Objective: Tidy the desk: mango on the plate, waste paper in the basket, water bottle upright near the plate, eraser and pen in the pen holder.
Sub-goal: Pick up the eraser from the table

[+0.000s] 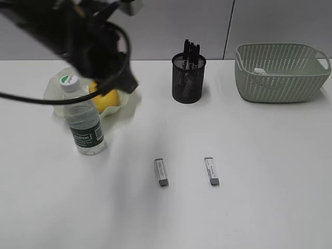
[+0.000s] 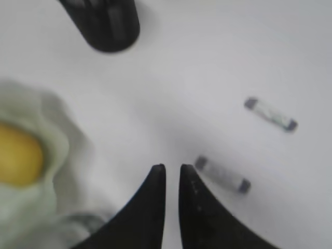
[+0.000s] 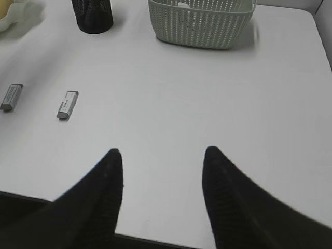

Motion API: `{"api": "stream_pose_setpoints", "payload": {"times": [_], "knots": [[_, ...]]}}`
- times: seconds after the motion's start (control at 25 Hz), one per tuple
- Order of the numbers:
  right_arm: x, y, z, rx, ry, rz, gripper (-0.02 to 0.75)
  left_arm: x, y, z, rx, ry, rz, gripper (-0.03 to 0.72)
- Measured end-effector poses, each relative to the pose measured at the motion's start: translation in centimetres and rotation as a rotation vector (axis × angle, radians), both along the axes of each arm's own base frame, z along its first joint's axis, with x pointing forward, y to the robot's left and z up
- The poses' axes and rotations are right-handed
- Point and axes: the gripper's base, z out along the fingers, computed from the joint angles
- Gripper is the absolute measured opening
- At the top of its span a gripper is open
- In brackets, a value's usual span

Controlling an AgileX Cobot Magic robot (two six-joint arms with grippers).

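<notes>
Looking down at your worktop (image 1: 249, 207), you saw the mango (image 1: 105, 98) lying on the plate (image 1: 54, 93) at the back left. The bottle (image 1: 83, 116) stood upright just in front of the plate, touching or almost touching its rim. The pen holder (image 1: 189, 79) stood at the back in the middle, with dark pens (image 1: 191, 51) sticking out of its top. The basket (image 1: 281, 71) sat at the back right, and a bit of white paper (image 1: 259, 71) showed inside it. Two small grey erasers (image 1: 161, 171) lay flat in the middle of the worktop, side by side but apart, well in front of the pen holder.

Your left gripper (image 2: 172, 171) hung above the worktop near the plate, and its arm (image 1: 78, 36) was a dark blur over the back left. Its two fingers were almost together with only a thin gap, and nothing was between them. One eraser lay just beside its tips in the left wrist view.

Your right gripper (image 3: 162, 155) hung over the bare near side of the worktop. Its fingers stood wide apart, and it held nothing.
</notes>
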Motion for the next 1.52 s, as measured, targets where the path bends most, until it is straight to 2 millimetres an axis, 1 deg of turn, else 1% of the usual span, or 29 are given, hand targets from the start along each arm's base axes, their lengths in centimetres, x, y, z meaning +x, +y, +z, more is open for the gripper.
{"api": "stream_pose_setpoints", "payload": {"times": [0.04,0.12,0.16,0.2,0.32,0.36,0.44,0.6,0.72,0.8,0.88,0.96,1.08,1.28,1.4,1.44,1.52], "knots": [[0.0,0.0,0.0,0.000,0.000,0.000,0.403,-1.3,1.4,0.2,0.006,0.026,0.010,0.061],[0.0,0.0,0.0,0.000,-0.001,0.000,0.403,-4.9,4.3,0.9,0.003,0.074,0.026,0.059],[0.0,0.0,0.0,0.000,-0.001,0.000,0.403,-6.8,5.5,1.7,-0.014,0.076,0.028,0.058],[0.0,0.0,0.0,0.000,-0.001,0.000,0.403,-8.6,6.6,1.7,-0.012,0.102,0.028,0.058],[0.0,0.0,0.0,0.000,-0.001,0.000,0.403,-14.5,10.0,2.8,-0.075,0.089,0.060,0.058],[0.0,0.0,0.0,0.000,-0.001,0.000,0.403,-16.0,11.0,2.6,-0.100,0.085,0.088,0.058],[0.0,0.0,0.0,0.000,-0.001,0.000,0.403,-19.5,13.4,3.1,-0.180,0.005,0.137,0.058],[0.0,0.0,0.0,0.000,-0.001,0.000,0.403,-23.8,16.9,2.5,-0.232,-0.178,0.178,0.060],[0.0,0.0,0.0,0.000,-0.001,0.000,0.403,-25.7,18.6,2.1,-0.274,-0.262,0.223,0.060],[0.0,0.0,0.0,0.000,-0.001,0.000,0.403,-26.5,19.5,1.8,-0.303,-0.279,0.295,0.060],[0.0,0.0,0.0,0.000,-0.001,0.000,0.403,-27.0,20.1,1.2,-0.315,-0.276,0.353,0.060],[0.0,0.0,0.0,0.000,-0.001,0.000,0.403,-27.5,20.5,0.9,-0.334,-0.286,0.375,0.062],[0.0,0.0,0.0,0.000,-0.001,0.000,0.403,-28.1,20.9,0.9,-0.367,-0.312,0.377,0.066],[0.0,0.0,0.0,0.000,-0.001,0.000,0.403,-28.3,21.0,0.9,-0.377,-0.322,0.376,0.067],[0.0,0.0,0.1,0.004,-0.006,0.003,0.403,-28.6,21.2,0.9,-0.385,-0.347,0.415,0.067],[0.1,0.2,0.4,0.015,-0.011,0.010,0.403,-28.9,21.3,0.9,-0.388,-0.364,0.448,0.067],[1.3,0.7,1.7,0.044,-0.038,0.026,0.401,-29.1,21.3,0.8,-0.382,-0.390,0.520,0.067]]}}
